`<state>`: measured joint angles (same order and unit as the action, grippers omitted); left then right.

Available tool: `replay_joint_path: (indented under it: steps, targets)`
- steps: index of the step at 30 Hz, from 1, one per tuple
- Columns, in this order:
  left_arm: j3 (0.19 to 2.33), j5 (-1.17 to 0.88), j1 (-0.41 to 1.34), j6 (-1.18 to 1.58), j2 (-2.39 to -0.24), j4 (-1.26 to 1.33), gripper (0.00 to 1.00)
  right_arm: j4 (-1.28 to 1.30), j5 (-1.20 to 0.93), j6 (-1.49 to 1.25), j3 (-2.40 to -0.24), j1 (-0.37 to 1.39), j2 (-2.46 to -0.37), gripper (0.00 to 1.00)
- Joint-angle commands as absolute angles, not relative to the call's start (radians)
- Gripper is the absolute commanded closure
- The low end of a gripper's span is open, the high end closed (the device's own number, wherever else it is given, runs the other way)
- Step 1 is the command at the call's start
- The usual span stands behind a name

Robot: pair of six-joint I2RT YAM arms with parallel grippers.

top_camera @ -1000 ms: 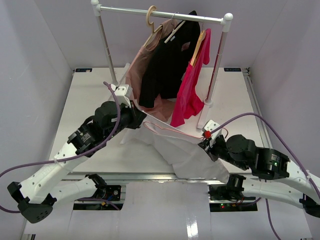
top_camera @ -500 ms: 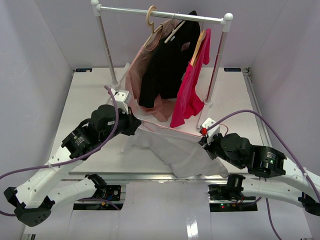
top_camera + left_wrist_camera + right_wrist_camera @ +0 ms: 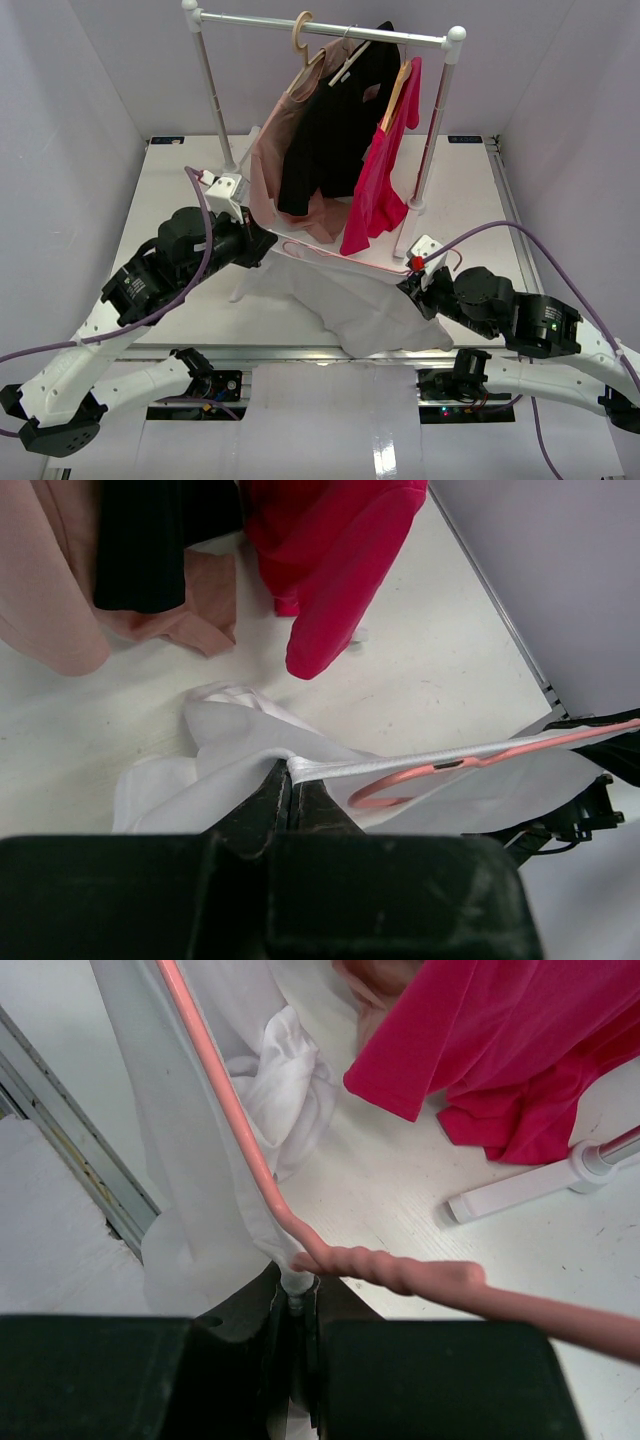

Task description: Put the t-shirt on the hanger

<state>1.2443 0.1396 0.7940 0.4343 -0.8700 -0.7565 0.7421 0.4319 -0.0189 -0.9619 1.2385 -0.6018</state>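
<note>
The white t-shirt (image 3: 350, 300) hangs stretched between my two grippers above the table's front part. The thin pink hanger (image 3: 330, 254) runs along its upper edge, partly inside the fabric. My left gripper (image 3: 262, 245) is shut on the shirt's folded edge (image 3: 330, 769); its tips show in the left wrist view (image 3: 291, 776), with the hanger (image 3: 480, 761) just right of them. My right gripper (image 3: 412, 284) is shut on a pinch of shirt fabric (image 3: 200, 1160) right below the hanger's twisted neck (image 3: 400, 1271); its tips show in the right wrist view (image 3: 297, 1282).
A white clothes rack (image 3: 330, 27) stands at the back with a dusty-pink garment (image 3: 270, 150), a black shirt (image 3: 330, 130) and a magenta shirt (image 3: 380, 180) on wooden hangers. The rack's foot (image 3: 408, 232) is near my right gripper. The table's front edge (image 3: 300, 350) is below the shirt.
My left arm has moved slightly left and up, pulling the shirt's edge and the hanger along. My right gripper has barely moved.
</note>
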Motion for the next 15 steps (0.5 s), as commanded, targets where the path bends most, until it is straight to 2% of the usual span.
replay_joint_path:
  steps: [1, 10, 15]
  targets:
    - [1.319, 0.17, 0.778, 0.423, -0.894, -0.769, 1.0, 0.772, 0.442, -0.005, -0.967, 1.238, -0.606, 0.92]
    - [1.353, 0.131, 0.778, 0.368, -0.902, -0.77, 1.0, 0.773, 0.396, -0.005, -0.973, 1.238, -0.652, 0.92]
    - [1.399, 0.099, 0.778, 0.356, -0.927, -0.819, 1.0, 0.807, 0.438, -0.015, -1.01, 1.238, -0.712, 0.92]
